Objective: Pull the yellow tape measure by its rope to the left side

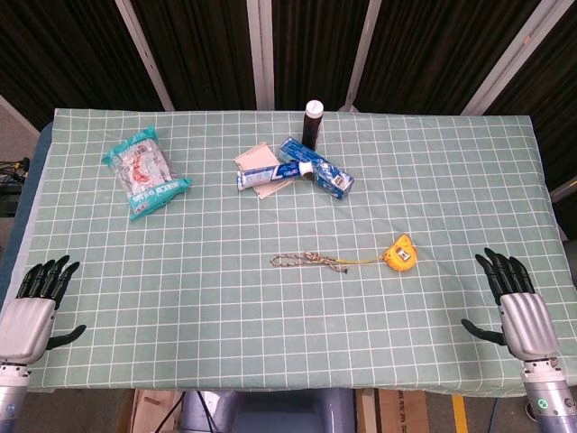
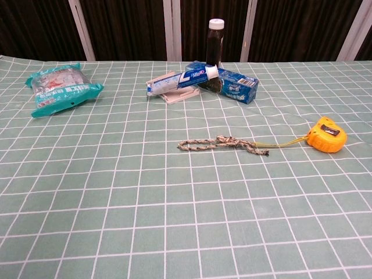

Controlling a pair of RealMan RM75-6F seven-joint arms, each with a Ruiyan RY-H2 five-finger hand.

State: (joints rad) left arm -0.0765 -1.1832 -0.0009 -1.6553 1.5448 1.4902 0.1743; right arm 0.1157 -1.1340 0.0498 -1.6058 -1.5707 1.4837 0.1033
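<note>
The yellow tape measure (image 1: 400, 253) sits right of centre on the desk (image 1: 270, 352), its limp braided rope (image 1: 309, 262) trailing left. It looks light and should slide; pinch the rope's left end. Both the left hand (image 1: 34, 307) and the right hand (image 1: 516, 305) rest at the lower corners, fingers spread, empty.

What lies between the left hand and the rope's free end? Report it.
Nothing but bare checked tablecloth. The head view shows the left hand open at the near left edge and the braided rope mid-table, with no object between them.
</note>
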